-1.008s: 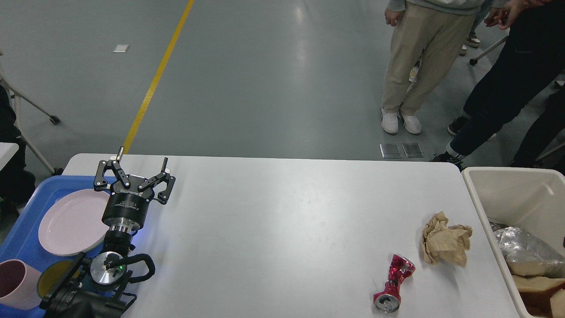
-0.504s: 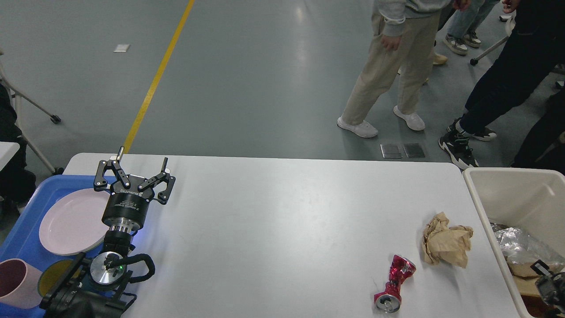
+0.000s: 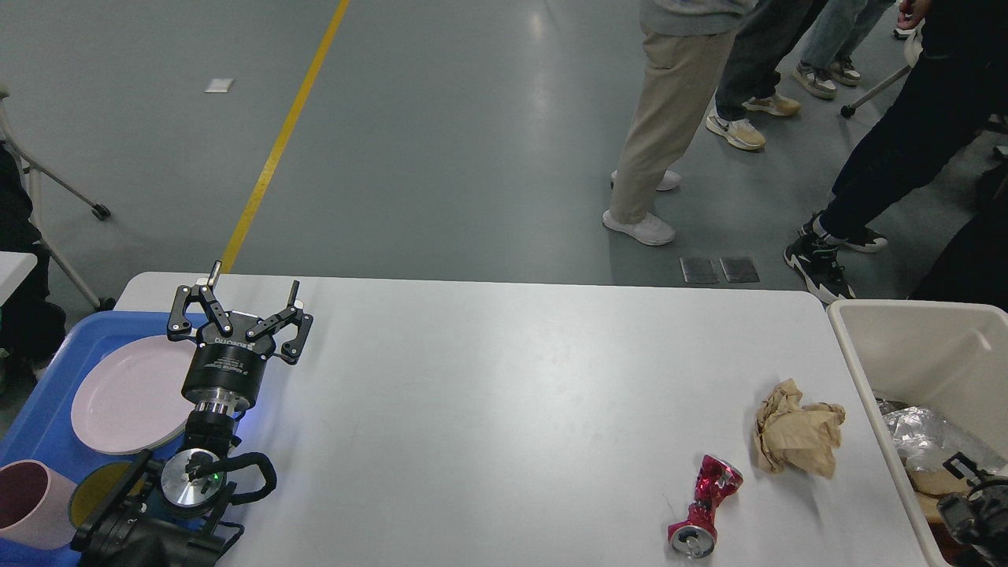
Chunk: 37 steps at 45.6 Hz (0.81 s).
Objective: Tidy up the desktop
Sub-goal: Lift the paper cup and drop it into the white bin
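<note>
**On the big white table**

Across most of the view lies the desktop [image 3: 488, 409]. By its left edge, the left gripper [image 3: 250, 290] is held up with its two fingers spread wide and nothing between them. Beside it, a blue tray [image 3: 47, 378] holds a pink plate [image 3: 126, 398] and a pink cup [image 3: 27, 504]. Near the right side, a squashed red can [image 3: 703, 508] lies just beside a ball of brown paper [image 3: 795, 429]. Only a dark bit of the right gripper [image 3: 972, 504] peeks over the beige bin [image 3: 906, 339]; I cannot tell how its fingers stand.
</note>
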Each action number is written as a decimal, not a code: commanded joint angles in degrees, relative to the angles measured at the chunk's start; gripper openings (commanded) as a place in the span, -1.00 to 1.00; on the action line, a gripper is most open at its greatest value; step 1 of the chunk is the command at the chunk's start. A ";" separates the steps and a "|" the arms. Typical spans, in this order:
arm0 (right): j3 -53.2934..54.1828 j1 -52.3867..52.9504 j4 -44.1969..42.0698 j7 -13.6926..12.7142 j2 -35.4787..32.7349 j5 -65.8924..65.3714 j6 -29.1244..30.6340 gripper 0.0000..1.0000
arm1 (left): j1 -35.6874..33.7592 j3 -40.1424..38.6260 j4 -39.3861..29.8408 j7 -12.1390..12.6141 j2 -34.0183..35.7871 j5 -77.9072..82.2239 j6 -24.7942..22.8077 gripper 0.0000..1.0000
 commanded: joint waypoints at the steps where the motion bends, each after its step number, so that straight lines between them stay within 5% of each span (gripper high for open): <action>1: -0.02 0.03 0.11 0.01 0.03 0.06 -0.22 1.00 | 0.00 0.00 0.00 0.00 0.00 0.01 0.00 0.93; 26: -0.02 3.28 1.07 0.01 -0.50 -0.12 0.92 1.00 | 0.00 0.00 0.00 0.00 0.00 0.01 0.00 0.93; 37: -0.55 12.50 0.90 -0.60 -2.87 -1.26 19.89 1.00 | 0.00 0.00 0.00 0.00 0.00 0.01 0.00 0.93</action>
